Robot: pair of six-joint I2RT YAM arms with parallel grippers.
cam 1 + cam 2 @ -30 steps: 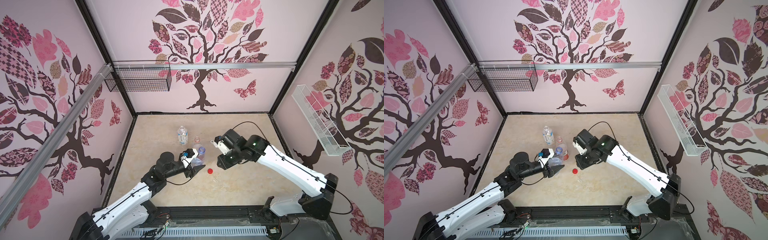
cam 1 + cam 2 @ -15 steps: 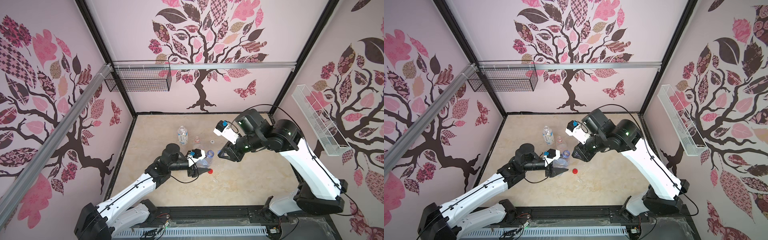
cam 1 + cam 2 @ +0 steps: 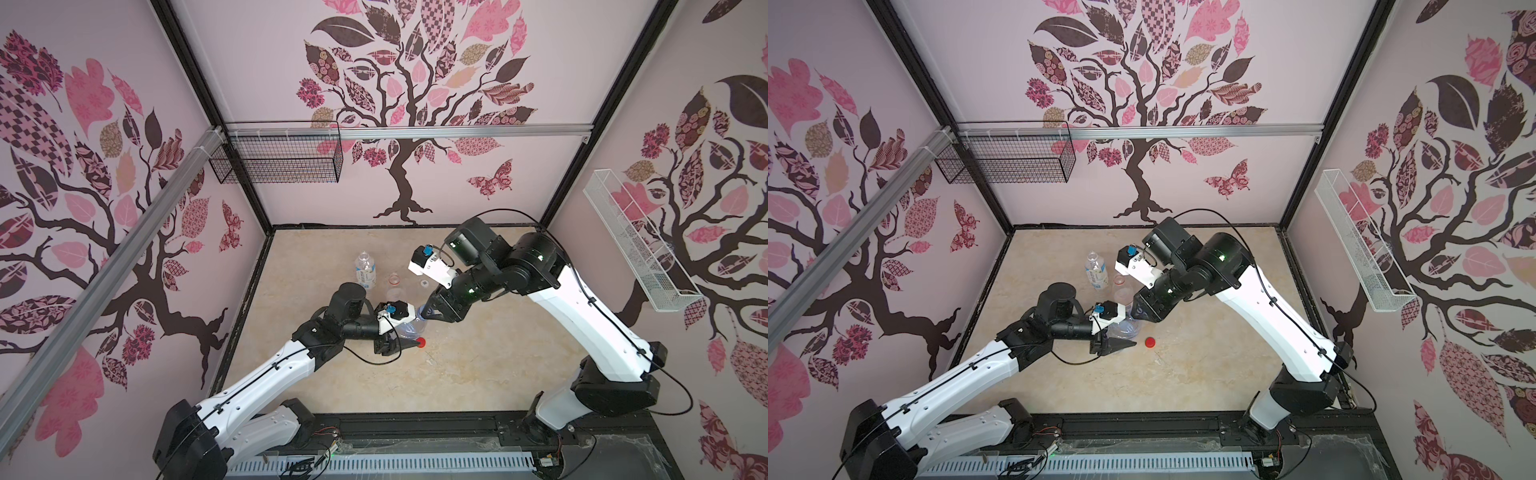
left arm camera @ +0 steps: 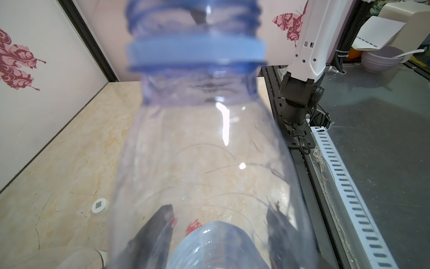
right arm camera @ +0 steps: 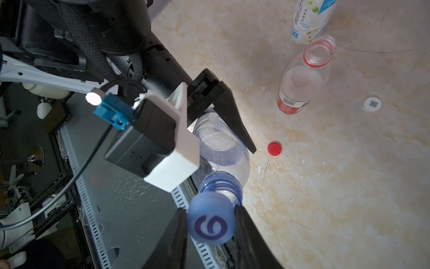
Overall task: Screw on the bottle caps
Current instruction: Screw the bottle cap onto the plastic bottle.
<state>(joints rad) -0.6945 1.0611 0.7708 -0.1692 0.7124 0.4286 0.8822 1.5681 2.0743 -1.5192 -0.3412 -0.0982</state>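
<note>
Right gripper [image 5: 210,208] clamps the blue cap [image 5: 210,224] at the mouth of the bluish bottle [image 4: 204,151]; the neck threads show bare. Left gripper [image 4: 221,221] grasps the tilted bottle body. Red cap [image 5: 274,148] and white cap [image 5: 371,104] lie loose on the table [image 5: 349,186]. Judgement: first cap just started, two untouched.

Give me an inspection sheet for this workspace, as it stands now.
Surface: beige marbled tabletop, scuffed.
Job's things: blue bottle tilted, blue cap at its mouth; red cap and white cap lie loose; red-labelled bottle upright, open; white-green bottle upright.
Clutter: white flecks near the red cap.
Grippers: left gripper shut on the blue bottle; right gripper shut on the blue cap.
Cables: left wrist cable hangs loose; right arm cable arches overhead.
Surroundings: black wire basket, white wire basket, tree-patterned walls.
</note>
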